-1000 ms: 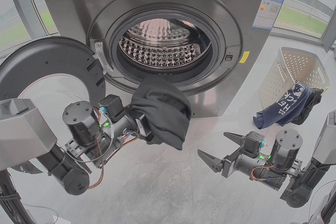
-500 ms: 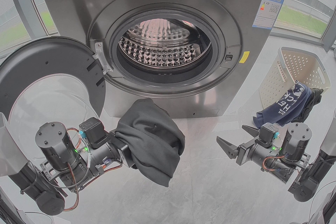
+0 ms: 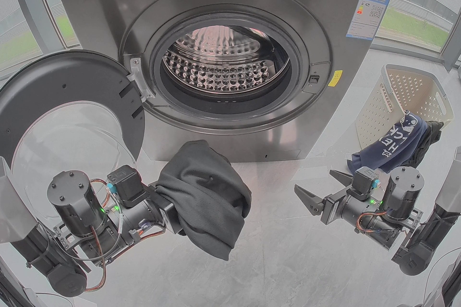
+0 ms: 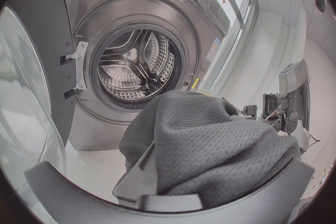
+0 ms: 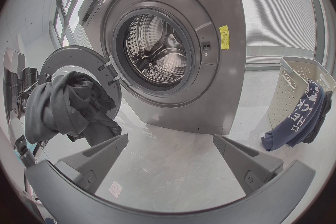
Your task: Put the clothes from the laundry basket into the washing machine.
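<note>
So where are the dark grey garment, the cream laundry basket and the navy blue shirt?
The dark grey mesh garment (image 3: 206, 197), head view: middle of the bunched fabric.
The cream perforated plastic laundry basket (image 3: 378, 115), head view: its side wall.
The navy blue printed shirt (image 3: 399, 140), head view: the fold draped over the rim.

My head camera looks forward and down on the washing machine (image 3: 307, 34), drum (image 3: 223, 63) at twelve o'clock. Both wrist cameras ride low, close, flanking it at eight and four o'clock, sharing that drum opening.
</note>
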Available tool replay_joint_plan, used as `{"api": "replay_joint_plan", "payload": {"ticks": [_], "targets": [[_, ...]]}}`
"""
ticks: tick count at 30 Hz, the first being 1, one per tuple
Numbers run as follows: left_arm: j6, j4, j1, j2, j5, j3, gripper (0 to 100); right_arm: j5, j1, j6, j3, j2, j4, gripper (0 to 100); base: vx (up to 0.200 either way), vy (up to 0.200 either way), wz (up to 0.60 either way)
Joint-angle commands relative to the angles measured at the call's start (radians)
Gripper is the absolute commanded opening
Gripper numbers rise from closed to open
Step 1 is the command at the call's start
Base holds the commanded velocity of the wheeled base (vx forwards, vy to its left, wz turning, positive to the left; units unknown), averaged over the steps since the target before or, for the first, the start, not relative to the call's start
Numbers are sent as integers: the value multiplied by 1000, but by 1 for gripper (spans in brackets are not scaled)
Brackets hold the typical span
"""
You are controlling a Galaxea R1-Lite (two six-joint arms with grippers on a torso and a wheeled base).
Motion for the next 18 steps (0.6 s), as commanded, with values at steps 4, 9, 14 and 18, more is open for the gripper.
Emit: {"api": "replay_joint_plan", "payload": {"ticks": [4, 9, 14, 18], "targets": [[0, 0, -1, 1, 1, 0, 0, 0, 4, 0, 2, 6, 0, 100, 200, 0, 0], [1, 0, -4, 5, 1, 3, 0, 0, 4, 2, 5, 6, 0, 100, 160, 0, 0], [1, 0, -5, 5, 1, 3, 0, 0, 4, 2, 6, 8, 0, 100, 0, 0, 0], [12, 0, -5, 5, 1, 4, 0, 0, 5, 2, 6, 8, 0, 100, 0, 0, 0]]}}
